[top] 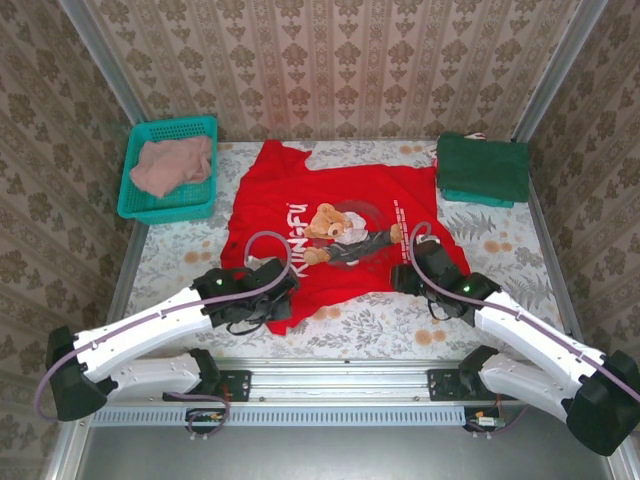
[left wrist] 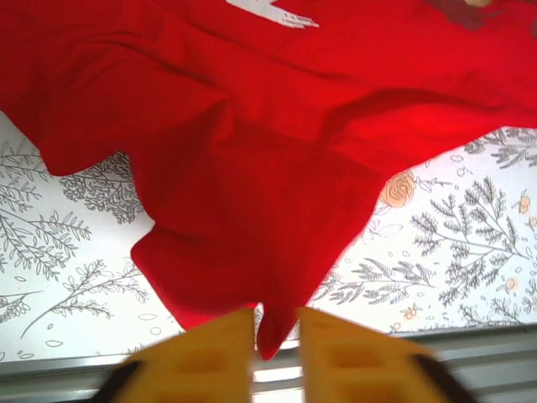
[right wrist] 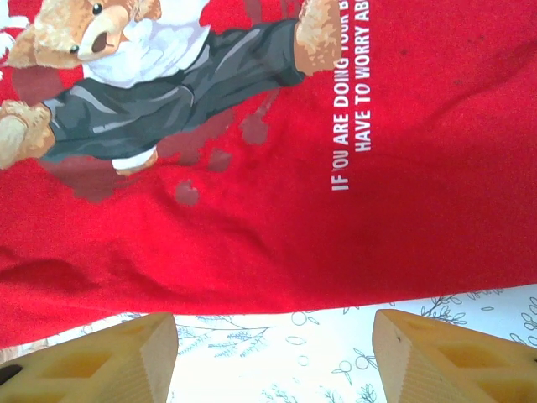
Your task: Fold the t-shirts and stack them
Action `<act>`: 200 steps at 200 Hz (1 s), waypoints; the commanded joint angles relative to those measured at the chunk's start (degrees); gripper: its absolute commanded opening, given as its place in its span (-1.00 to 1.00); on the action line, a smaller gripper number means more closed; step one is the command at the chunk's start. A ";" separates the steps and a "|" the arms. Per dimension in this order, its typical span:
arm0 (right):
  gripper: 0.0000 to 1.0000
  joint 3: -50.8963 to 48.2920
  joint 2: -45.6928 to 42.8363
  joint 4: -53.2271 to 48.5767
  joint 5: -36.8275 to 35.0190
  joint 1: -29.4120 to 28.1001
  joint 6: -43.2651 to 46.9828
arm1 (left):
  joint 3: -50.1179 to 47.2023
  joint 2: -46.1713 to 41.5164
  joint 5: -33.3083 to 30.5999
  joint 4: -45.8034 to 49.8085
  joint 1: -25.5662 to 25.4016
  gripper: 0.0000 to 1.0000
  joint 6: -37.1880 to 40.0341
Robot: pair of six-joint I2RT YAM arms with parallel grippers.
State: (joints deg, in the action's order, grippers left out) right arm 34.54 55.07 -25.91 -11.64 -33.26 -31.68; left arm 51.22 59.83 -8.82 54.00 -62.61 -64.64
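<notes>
A bright red t-shirt (top: 300, 195) with a teddy-bear print lies spread face up in the middle of the table. My left gripper (top: 268, 300) is at the shirt's near left corner. In the left wrist view the jaws of that gripper (left wrist: 277, 332) stand a little apart, and the tip of the red t-shirt (left wrist: 252, 176) hangs loose between them. My right gripper (top: 412, 275) sits at the near right hem. It stands partly open (right wrist: 275, 336) over bare tablecloth, just short of the red hem (right wrist: 377, 243). Folded dark green t-shirts (top: 483, 168) are stacked at the back right. A dusty pink t-shirt (top: 172, 165) lies crumpled in the basket.
A teal mesh basket (top: 175, 125) stands at the back left. A floral tablecloth (top: 180, 255) covers the table. A metal rail (top: 340, 382) runs along the near edge by the arm bases. Patterned walls close in the back and both sides.
</notes>
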 commanded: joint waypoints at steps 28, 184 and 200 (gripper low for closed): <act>0.30 1.83 4.15 1.68 0.05 0.41 2.10 | -0.86 -8.36 4.42 -0.25 12.52 0.19 10.00; 0.29 36.85 54.26 -4.50 1.28 12.80 3.72 | 39.09 66.29 17.76 -24.76 48.32 0.06 37.08; 0.30 41.03 58.13 -6.49 3.04 13.53 3.56 | 46.55 71.37 17.92 -21.19 49.10 0.06 38.53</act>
State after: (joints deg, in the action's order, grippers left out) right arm 69.54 108.05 -27.55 -11.27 -20.47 -28.62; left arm 90.08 123.42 8.25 27.86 -15.27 -30.26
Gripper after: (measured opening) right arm 0.648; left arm 0.530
